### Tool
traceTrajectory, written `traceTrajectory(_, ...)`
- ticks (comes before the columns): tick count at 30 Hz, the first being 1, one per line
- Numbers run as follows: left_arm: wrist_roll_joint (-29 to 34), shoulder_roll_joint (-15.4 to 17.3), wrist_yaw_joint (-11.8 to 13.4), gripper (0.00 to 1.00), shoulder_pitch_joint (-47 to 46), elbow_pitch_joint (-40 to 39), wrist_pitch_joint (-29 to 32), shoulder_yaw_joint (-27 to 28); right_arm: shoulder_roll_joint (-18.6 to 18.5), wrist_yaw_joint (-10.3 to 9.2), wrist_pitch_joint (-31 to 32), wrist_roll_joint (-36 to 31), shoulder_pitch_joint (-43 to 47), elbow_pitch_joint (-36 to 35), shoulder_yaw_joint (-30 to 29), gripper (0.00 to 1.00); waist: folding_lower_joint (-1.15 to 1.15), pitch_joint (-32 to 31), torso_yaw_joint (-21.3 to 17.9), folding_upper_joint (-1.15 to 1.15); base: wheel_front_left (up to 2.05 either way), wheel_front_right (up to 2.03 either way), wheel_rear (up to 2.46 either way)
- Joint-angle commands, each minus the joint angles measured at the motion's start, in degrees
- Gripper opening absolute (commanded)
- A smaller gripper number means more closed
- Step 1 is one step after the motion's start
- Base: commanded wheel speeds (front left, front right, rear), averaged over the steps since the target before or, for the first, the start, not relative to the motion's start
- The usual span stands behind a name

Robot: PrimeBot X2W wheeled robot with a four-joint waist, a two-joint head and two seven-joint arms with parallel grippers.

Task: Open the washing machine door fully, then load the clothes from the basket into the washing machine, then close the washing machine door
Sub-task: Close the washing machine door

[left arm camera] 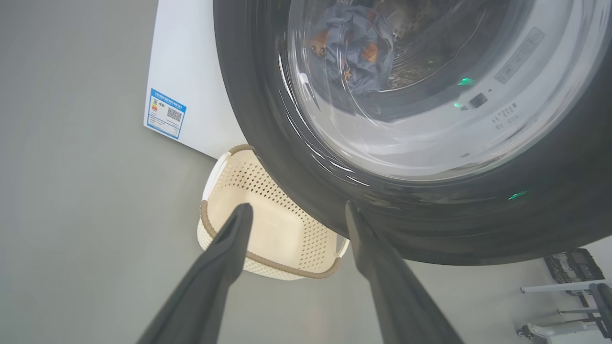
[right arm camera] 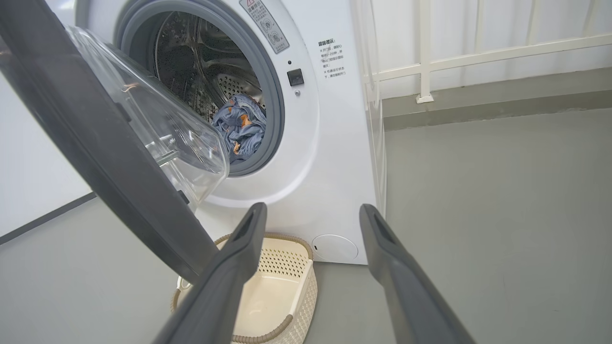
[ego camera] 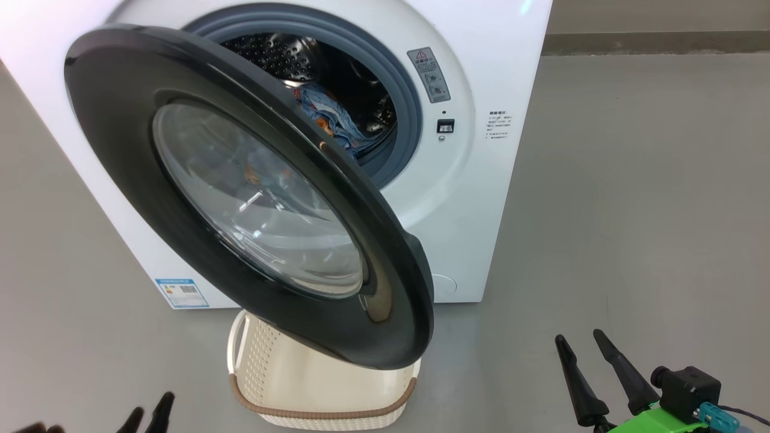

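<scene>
The washing machine door (ego camera: 120,150) is standing partly open, angling out from the washing machine (ego camera: 481,180) above the basket (ego camera: 289,373), which is sitting on the grey floor (ego camera: 631,210) just beside the washer's front. The clothes (ego camera: 334,120) are lying inside the drum, near its front lip. The left gripper (ego camera: 150,412) and right gripper (ego camera: 579,338) are both hovering low, each with its 2 fingers spread wide and gripping nothing.
</scene>
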Motion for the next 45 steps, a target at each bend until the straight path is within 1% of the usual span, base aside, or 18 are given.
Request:
traceTrajectory(1, 0.79, 2.22, -0.17, 1.0, -2.37, 0.02, -2.39, 1.62, -0.77, 0.09, -0.28, 0.28, 0.36, -1.19, 1.06, 1.0, 0.0, -0.08, 0.02, 0.0, 0.0, 0.0, 0.0)
traceTrajectory(4, 3.24, 3.06, -0.17, 1.0, -3.31, 2.87, -7.35, -0.54, -0.86, 0.09, -0.28, 0.38, 0.49, -1.14, 1.03, 1.0, 0.0, -0.27, 0.07, 0.0, 0.0, 0.0, 0.0)
traceTrajectory(6, 5.39, 3.23, -0.17, 1.0, -4.09, 4.42, -8.59, -1.1, -0.96, 0.09, -0.28, 0.44, 0.6, -1.11, 1.02, 1.0, 0.0, -0.37, 0.16, 0.0, 0.0, 0.0, 0.0)
traceTrajectory(8, 8.86, 3.11, -0.17, 1.0, -4.87, 5.6, -8.98, -0.6, -1.05, 0.09, -0.28, 0.51, 0.72, -1.1, 0.98, 1.0, 0.0, -0.45, 0.29, 0.0, 0.0, 0.0, 0.0)
traceTrajectory(13, 21.64, -0.9, -0.17, 1.0, -4.69, 4.21, -9.06, 7.66, -1.01, 0.09, -0.28, 0.48, 0.98, -1.2, 0.96, 1.0, 0.0, -0.54, 0.55, 0.0, 0.0, 0.0, 0.0)
traceTrajectory(18, 33.78, -5.12, -0.17, 1.0, -2.9, 1.38, -9.07, 13.04, -0.98, 0.09, -0.28, 0.51, 0.87, -1.26, 1.1, 1.0, 0.0, -0.41, 0.56, 0.0, 0.0, 0.0, 0.0)
traceTrajectory(22, 40.53, -8.39, -0.17, 1.0, -1.41, -0.45, -9.07, 16.0, -1.02, 0.09, -0.28, 0.56, 0.69, -1.26, 1.18, 1.0, 0.0, -0.26, 0.51, 0.0, 0.0, 0.0, 0.0)
traceTrajectory(27, 43.95, -11.25, -0.17, 1.0, 0.33, -0.11, -9.08, 17.74, -1.06, 0.09, -0.28, 0.54, 0.6, -1.21, 1.31, 1.0, 0.0, -0.12, 0.42, 0.0, 0.0, 0.0, 0.0)
traceTrajectory(32, 46.02, -12.68, -0.17, 1.0, 0.82, 1.11, -9.08, 18.44, -1.17, 0.09, -0.28, 0.54, 0.55, -1.23, 1.32, 1.0, 0.0, 0.07, 0.51, 0.0, 0.0, 0.0, 0.0)
traceTrajectory(35, 46.88, -13.12, -0.17, 1.0, 0.74, 1.41, -9.08, 18.91, -1.2, 0.09, -0.28, 0.46, 0.48, -1.25, 1.32, 1.0, 0.0, 0.15, 0.61, 0.0, 0.0, 0.0, 0.0)
traceTrajectory(45, 47.17, -13.04, -0.17, 1.0, 0.58, 1.31, -9.08, 19.06, -1.09, 0.09, -0.28, 0.29, 0.2, -1.27, 1.11, 1.0, 0.0, 0.15, 1.03, 0.0, 0.0, 0.0, 0.0)
